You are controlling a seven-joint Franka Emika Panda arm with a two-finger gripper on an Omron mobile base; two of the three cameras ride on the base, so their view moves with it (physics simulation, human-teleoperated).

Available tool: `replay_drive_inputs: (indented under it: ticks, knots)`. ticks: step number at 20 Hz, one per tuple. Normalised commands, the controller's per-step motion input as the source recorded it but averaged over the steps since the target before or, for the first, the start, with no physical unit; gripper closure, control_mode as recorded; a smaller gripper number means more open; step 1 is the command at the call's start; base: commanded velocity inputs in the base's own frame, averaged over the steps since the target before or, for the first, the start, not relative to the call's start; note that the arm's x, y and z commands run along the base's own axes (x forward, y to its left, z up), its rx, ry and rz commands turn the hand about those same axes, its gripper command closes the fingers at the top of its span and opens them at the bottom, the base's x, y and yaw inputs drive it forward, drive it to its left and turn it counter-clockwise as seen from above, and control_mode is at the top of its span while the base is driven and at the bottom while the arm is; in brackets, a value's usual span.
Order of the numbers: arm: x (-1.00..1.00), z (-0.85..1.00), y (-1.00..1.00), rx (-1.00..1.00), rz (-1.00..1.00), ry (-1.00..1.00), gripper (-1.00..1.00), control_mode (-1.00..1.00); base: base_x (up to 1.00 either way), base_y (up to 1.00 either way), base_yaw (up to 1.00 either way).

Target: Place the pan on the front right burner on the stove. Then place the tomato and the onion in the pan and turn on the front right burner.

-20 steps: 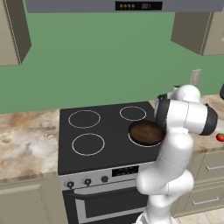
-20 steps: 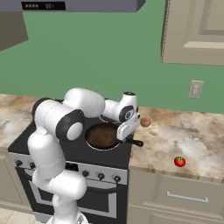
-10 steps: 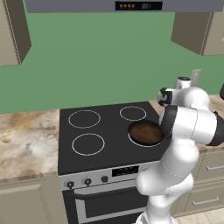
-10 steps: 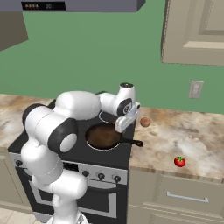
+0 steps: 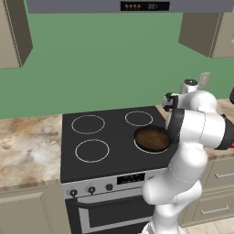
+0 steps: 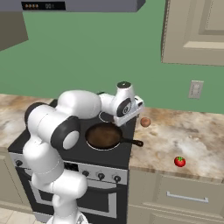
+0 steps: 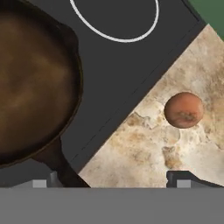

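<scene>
**Pan set, onion next**

Green kitchen wall backs the stove (image 6: 65, 144), whose black glass top carries the pan (image 6: 104, 135) on the front right burner (image 5: 153, 139), handle pointing right toward the marbled table (image 6: 188, 140). Both vegetables lie on that table: the onion (image 6: 145, 122) just beside the stove's right edge and toward the far side, the tomato (image 6: 179, 162) well apart from it, nearer the front edge.

The end effector (image 6: 131, 114) hangs empty above the stove's right edge, between pan and onion, its jaws spread wide. In the hand view the onion (image 7: 183, 109) sits off to the right of the line between the fingertips (image 7: 183, 177), so the step in hand looks like reaching for it. To do that well, the end effector should shift right until the onion is centred between the jaws, then drop straight down and close low on the ball, since a round thing may roll away from an off-centre pinch.

Compared with a second ago, the wrist has lifted off the pan's handle region and swung toward the onion; pan, onion and tomato have stayed put.
</scene>
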Motion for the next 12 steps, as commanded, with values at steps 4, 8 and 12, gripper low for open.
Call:
replay_drive_inputs:
  ticks: [4,8,12]
  knots:
    - [0.32,0.00,-0.06,0.03,-0.45,-0.13,-1.00,-1.00,0.00,0.00,0.00]
    - [0.32,0.00,-0.21,0.11,-0.44,-0.10,-1.00,-1.00,0.00,0.00,0.00]
    - [0.21,0.00,-0.36,0.32,-0.34,-0.04,-1.00,-1.00,0.00,0.00,0.00]
